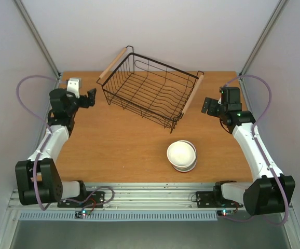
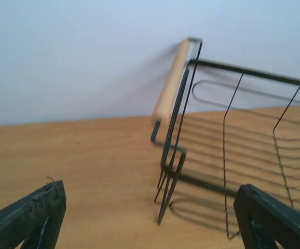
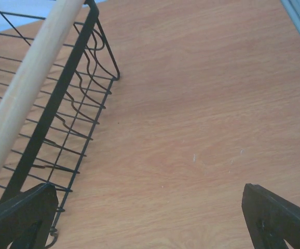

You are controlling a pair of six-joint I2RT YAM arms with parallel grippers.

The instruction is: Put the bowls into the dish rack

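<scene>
A stack of pale bowls (image 1: 181,155), white on top, sits on the wooden table near its front, right of centre; I cannot tell the lower bowls' colours. The black wire dish rack (image 1: 150,89) with two wooden bar handles stands empty at the back centre; it also shows in the left wrist view (image 2: 233,150) and the right wrist view (image 3: 41,104). My left gripper (image 1: 90,97) is open and empty just left of the rack. My right gripper (image 1: 208,106) is open and empty just right of the rack's right handle (image 1: 193,93).
Pale walls enclose the table (image 1: 124,145) on three sides. Bare wood lies between the rack and the bowls.
</scene>
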